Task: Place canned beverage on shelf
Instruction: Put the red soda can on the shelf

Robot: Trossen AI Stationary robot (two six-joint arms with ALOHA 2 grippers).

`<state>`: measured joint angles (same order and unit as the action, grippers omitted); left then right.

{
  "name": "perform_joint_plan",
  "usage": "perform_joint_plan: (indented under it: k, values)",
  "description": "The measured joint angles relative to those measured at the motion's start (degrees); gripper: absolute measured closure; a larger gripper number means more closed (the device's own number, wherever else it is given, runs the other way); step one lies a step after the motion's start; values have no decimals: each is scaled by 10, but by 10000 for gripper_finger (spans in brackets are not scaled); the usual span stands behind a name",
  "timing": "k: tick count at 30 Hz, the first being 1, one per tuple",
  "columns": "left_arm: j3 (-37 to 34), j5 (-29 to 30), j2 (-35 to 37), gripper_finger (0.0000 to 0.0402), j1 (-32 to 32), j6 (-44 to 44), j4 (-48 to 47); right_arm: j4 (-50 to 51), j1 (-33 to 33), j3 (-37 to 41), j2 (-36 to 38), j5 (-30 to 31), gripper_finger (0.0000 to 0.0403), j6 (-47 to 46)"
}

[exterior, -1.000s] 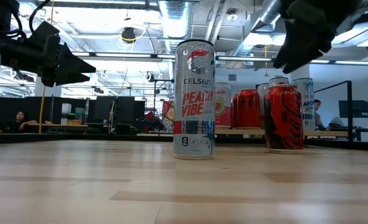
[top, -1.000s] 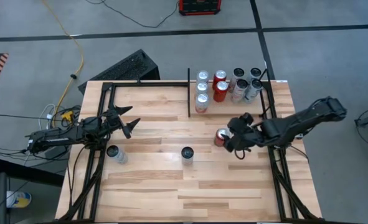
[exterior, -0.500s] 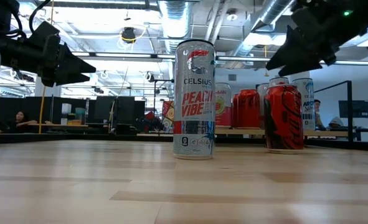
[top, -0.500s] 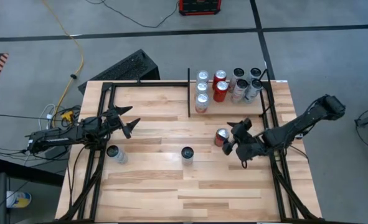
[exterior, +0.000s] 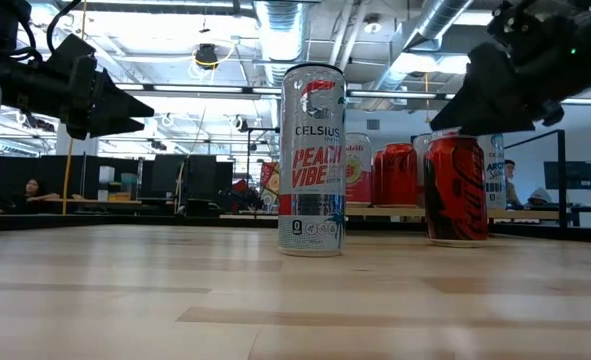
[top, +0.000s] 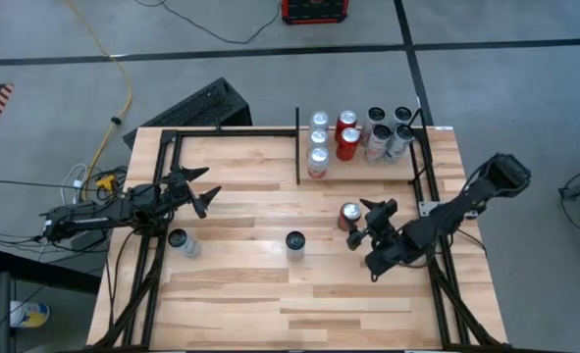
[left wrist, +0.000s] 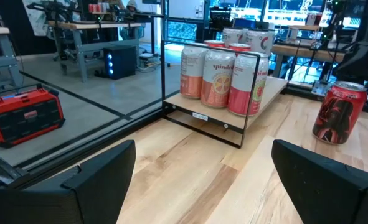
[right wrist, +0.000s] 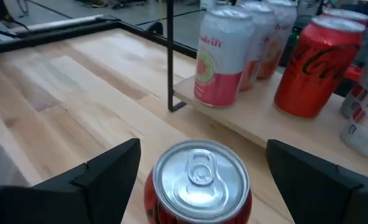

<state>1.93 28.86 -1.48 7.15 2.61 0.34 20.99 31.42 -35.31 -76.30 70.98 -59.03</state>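
While pale wooden planks with visible grain cover the whole table (top: 270,284), thin black metal rails frame the shelf (top: 419,155) at the upper right of the high view, where a cluster of upright cylindrical cans (top: 358,135) stands beside a short black divider bar (top: 297,147). A glossy red can (top: 348,216) with a silver pull-tab top stands on the table right of centre, below the shelf; a tall silver can (top: 295,241) sits at centre, and another can (top: 180,240) at the left. At the right, the right gripper (top: 365,226) reaches in low from the table's right edge, its dark fingers spread wide just beside the red can and not holding it; the wrist view looks down on the can's lid between them. At the left edge, the left gripper (top: 202,191) hovers above the planks, fingers apart and empty. Bare planks lie open across the lower half of the high view.
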Motion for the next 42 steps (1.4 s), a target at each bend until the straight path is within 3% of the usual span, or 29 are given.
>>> perform_joint_plan:
  k: [17,33,42]
  values:
    - [0,0,0,40,0,0,0,58,0,0,-62,26,30,-161]
    - [0,0,0,40,0,0,0,50,-4,0,-75,24,33,-161]
    - [0,0,0,40,0,0,0,38,-32,0,-75,15,86,-160]
